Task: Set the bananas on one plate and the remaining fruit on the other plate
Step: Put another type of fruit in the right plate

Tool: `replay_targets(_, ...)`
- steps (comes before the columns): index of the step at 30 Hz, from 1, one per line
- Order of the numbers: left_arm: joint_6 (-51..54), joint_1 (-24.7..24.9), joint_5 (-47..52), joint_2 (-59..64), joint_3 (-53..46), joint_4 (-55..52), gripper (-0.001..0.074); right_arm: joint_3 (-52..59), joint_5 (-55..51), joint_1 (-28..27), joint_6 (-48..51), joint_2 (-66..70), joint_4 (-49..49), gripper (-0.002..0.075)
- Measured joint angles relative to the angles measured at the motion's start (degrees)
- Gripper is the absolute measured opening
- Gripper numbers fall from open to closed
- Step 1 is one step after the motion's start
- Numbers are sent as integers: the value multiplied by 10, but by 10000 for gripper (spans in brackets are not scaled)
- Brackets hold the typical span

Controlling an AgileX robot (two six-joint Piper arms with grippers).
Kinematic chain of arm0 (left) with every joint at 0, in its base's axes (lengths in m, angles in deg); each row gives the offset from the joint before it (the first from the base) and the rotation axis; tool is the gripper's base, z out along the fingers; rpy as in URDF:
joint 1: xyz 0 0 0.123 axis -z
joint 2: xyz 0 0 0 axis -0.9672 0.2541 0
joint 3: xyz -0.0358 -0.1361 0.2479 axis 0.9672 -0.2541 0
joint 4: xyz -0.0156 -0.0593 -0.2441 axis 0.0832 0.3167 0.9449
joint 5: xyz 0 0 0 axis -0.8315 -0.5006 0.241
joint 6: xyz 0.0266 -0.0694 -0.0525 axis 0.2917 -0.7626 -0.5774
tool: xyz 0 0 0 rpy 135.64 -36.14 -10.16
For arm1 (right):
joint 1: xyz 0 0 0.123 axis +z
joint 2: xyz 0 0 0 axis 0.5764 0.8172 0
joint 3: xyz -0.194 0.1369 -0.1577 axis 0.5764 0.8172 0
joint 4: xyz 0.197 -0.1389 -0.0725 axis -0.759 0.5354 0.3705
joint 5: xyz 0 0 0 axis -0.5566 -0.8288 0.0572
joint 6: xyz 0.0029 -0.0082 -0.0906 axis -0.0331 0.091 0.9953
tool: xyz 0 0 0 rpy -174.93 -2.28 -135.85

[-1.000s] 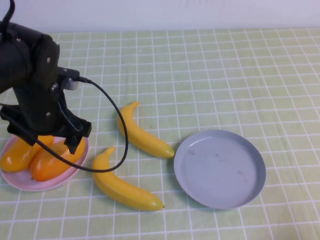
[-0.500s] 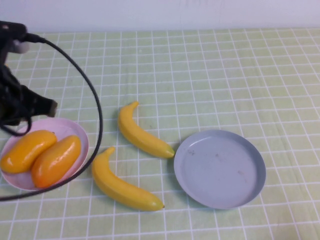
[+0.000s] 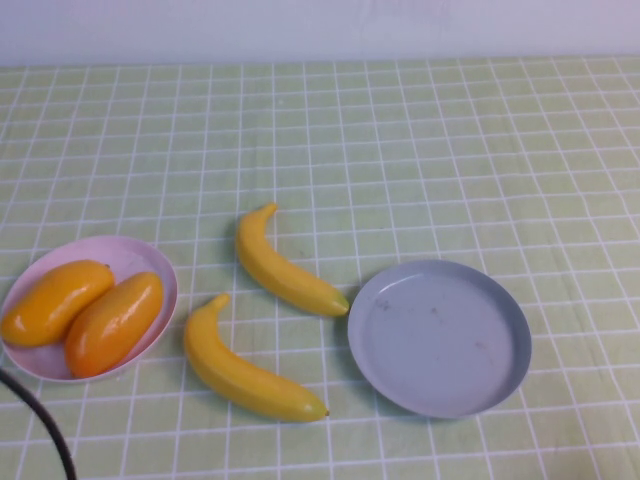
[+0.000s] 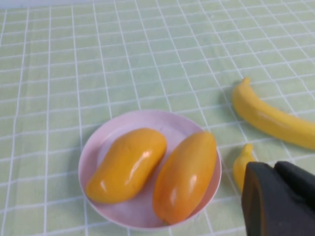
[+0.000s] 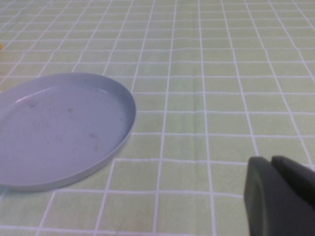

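Half done, judging by the layout. Seen from the high view: gone from above the pale pink plate within the last second, the left arm, leaving only a loop of black cable at the near left corner of the counter. Left behind on that plate, close to the counter's left edge: both orange fruits, side by side and touching, glossy, plump, orange shading to yellow at the ends. Means the other-fruit part looks settled. Not yet plated: the two bananas, long, curved, yellow with greenish tips, lying on the bare counter between the plates, near each other but apart; the farther one ending just beside the rim of the grey-blue plate. Nothing on that plate, faintly smudged, sitting right of centre toward the near edge.

Seen from the left wrist view: left claw clenched on nothing, hanging above the counter near the pink plate, clear of the fruit. Snapped closed only after letting go.

Seen from the right wrist view: right claw clenched too, gripping nothing, hovering over bare counter beside the grey-blue plate. Probably best placed to start on the bananas.
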Motion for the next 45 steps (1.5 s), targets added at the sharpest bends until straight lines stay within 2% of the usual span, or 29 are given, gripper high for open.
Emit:
replay_targets(6,-2,0,-5,-68,-92,-10,4,0,0,0,0,0,0,-15)
replay_targets(11,-36,0,-26,-71,-124,-14,4,0,0,0,0,0,0,-16)
replay_targets(15,-42,0,-124,-72,-163,-23,4,0,0,0,0,0,0,-16)
replay_targets(21,-42,0,-379,-72,-252,-58,4,0,0,0,0,0,0,-16)
replay_targets(24,-31,0,-444,-75,-290,-56,4,0,0,0,0,0,0,-15)
replay_targets(29,16,-1,-457,-128,-338,-6,4,0,0,0,0,0,0,-16)
replay_targets(32,69,-18,-458,-180,-357,31,4,0,0,0,0,0,0,-15)
replay_targets(39,128,-111,-443,-299,-385,92,4,0,0,0,0,0,0,-16)
replay_targets(45,128,-168,-372,-311,-386,99,4,0,0,0,0,0,0,-15)
